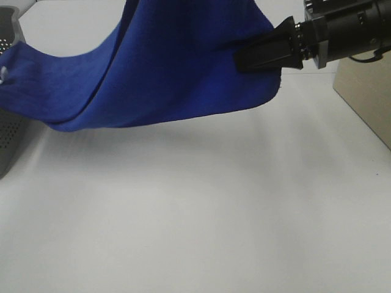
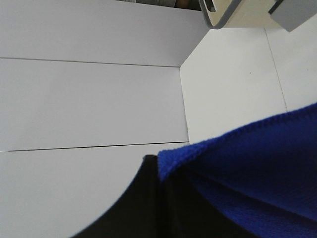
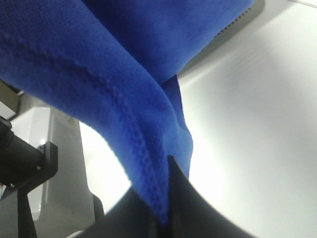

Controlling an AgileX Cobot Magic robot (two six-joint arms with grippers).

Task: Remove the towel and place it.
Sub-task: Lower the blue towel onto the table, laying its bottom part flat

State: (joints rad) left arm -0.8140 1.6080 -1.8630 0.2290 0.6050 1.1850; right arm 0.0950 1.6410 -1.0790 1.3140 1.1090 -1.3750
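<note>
— White tabletop (image 1: 214, 213) fills most of the high camera's view. Where is the towel (image 1: 165, 67)?

— Off the surface. It hangs in the air as a sagging blue swag from about 10 o'clock across to 2 o'clock, folded along its length. Its lowest edge dips towards 9 o'clock, above the table.

— What carries it?

— At 2 o'clock the right gripper (image 1: 243, 61) juts in from the edge of the view, its black fingers pressed together on the towel's edge. Its wrist camera shows a stitched fold of cloth running down into the seam between the two fingers.

— And the other arm?

— The left gripper (image 2: 158, 173) shows only in its own wrist camera. Its dark fingers are closed, with a hemmed corner of the towel coming out between them.

— Anything around it?

— A grey perforated basket (image 1: 8, 137) sits at 9 o'clock, beneath the towel's left end; whether cloth touches it I cannot tell. A beige box (image 1: 366, 101) stands at 3 o'clock, apart from the towel.
</note>
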